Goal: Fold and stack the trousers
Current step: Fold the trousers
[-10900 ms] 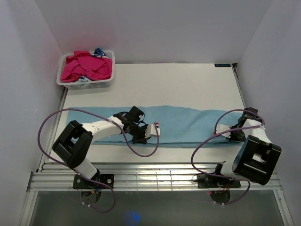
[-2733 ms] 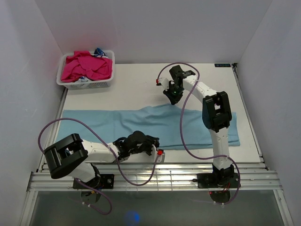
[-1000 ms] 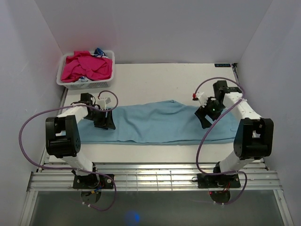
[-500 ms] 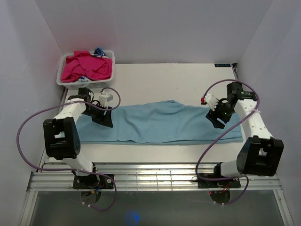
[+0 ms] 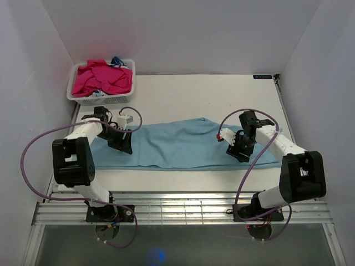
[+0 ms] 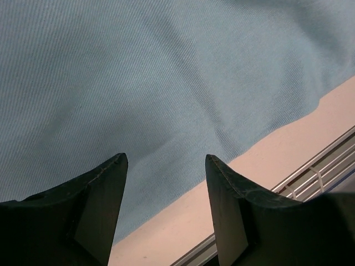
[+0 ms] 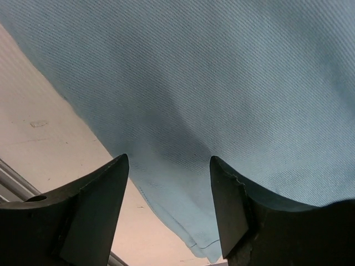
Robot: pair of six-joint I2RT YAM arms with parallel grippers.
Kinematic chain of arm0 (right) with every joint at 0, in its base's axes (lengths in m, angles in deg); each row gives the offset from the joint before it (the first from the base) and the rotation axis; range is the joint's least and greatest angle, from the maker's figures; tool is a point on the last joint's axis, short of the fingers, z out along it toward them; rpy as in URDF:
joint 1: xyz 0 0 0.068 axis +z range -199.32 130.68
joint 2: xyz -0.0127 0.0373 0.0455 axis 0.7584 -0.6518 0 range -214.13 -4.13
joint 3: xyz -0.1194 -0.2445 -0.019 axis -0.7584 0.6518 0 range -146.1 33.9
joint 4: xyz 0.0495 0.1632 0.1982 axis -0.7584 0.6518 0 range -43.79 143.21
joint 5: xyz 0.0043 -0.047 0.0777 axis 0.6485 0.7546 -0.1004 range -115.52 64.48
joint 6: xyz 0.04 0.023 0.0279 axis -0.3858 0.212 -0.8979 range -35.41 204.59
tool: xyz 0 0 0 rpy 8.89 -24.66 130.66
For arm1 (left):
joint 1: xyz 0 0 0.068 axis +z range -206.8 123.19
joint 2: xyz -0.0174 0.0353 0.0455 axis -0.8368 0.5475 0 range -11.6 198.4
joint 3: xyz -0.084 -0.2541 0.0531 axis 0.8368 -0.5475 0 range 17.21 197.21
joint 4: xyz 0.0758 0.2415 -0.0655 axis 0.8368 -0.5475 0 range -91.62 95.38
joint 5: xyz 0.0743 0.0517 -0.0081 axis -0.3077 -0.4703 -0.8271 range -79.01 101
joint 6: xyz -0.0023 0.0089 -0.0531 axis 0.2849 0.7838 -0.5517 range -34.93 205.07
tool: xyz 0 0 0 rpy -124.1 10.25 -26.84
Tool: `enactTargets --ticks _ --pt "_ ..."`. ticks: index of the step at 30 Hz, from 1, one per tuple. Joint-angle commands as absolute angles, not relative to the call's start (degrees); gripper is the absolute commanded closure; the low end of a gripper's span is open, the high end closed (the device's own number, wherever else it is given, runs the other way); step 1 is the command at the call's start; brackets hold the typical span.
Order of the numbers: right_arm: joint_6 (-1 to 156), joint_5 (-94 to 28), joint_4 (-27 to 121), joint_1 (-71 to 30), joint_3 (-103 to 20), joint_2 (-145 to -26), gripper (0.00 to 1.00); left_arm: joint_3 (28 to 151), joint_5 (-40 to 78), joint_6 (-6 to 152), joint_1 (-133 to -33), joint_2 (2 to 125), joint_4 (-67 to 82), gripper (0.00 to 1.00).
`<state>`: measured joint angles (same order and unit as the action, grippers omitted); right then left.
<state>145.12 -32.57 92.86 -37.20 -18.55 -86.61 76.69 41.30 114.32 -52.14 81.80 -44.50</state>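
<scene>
The trousers (image 5: 177,144) are laid out flat as one long light blue strip across the table (image 5: 211,97). Their long axis runs left to right, parallel to the near edge where the arms are bolted. Each end is covered by its own arm: the left end is nearer the left gripper (image 5: 123,145), the right end nearer the right gripper (image 5: 239,152). Both are poised directly over the cloth, so the fabric lies below the fingers rather than off to one side.

In the left wrist view the near edge of the cloth is seen crossing the gap of the left gripper (image 6: 165,160). The jaws are spread apart and nothing is pinched. In the right wrist view the cloth's edge and a corner are framed by the right gripper (image 7: 169,160), also parted and empty. Whether the fingertips touch the fabric cannot be told.
</scene>
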Motion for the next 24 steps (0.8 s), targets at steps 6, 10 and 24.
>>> enactTargets --ticks 6,10,24 --pt "146.55 -31.67 91.29 -35.62 -13.83 -83.41 0.39 75.22 39.12 112.75 -51.53 84.28 -40.50 0.31" --pt "146.90 -30.71 89.37 -35.35 -11.72 -83.23 0.42 75.13 39.30 112.32 -51.53 85.16 -39.62 0.31" --pt "149.01 -28.41 89.25 -35.35 -11.70 -81.57 0.92 73.72 36.93 111.88 -51.18 85.95 -37.24 0.31"
